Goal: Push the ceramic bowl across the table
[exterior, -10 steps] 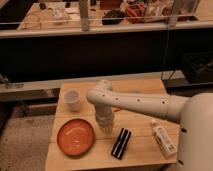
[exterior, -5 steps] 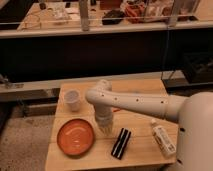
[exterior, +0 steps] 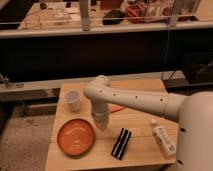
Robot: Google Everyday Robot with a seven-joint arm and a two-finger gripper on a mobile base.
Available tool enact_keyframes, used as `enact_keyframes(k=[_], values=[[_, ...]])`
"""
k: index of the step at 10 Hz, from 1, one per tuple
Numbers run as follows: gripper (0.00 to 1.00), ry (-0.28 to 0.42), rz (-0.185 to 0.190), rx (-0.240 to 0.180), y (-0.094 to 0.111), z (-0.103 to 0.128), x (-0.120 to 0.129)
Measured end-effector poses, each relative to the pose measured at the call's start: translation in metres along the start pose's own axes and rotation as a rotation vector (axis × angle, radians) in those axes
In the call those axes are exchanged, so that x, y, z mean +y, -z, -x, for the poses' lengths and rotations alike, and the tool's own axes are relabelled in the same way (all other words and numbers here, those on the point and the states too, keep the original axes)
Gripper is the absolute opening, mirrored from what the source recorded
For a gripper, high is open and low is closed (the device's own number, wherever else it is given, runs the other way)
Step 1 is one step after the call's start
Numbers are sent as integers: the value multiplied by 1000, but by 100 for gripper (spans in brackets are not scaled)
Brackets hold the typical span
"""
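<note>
The ceramic bowl (exterior: 76, 136), a wide shallow orange dish, lies on the front left of the light wooden table (exterior: 140, 150). My white arm reaches in from the right and bends down over the table's middle. My gripper (exterior: 100, 123) hangs at the end of the arm just right of the bowl's rim, close to it or touching it; which I cannot tell.
A small white cup (exterior: 73, 99) stands at the table's back left. A black ribbed object (exterior: 121, 143) lies right of the bowl. A white bottle (exterior: 163, 138) lies near the right edge. An orange item (exterior: 117, 108) shows behind the arm. A dark counter runs behind the table.
The arm has shifted slightly up and left toward the bowl. The bowl looks to be in the same place.
</note>
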Motion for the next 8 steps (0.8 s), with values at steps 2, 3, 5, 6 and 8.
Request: enact_keyframes(k=[2,3,5,6,8], values=[[1,-69,-74,52,13,-8,2],[1,-105,-146,88,18,-12,3],[1,-163,-256,161,23,-20,-6],[1,-174,-271,187,24,-25,-15],[1,-182,-269,258,28,-38,-39]])
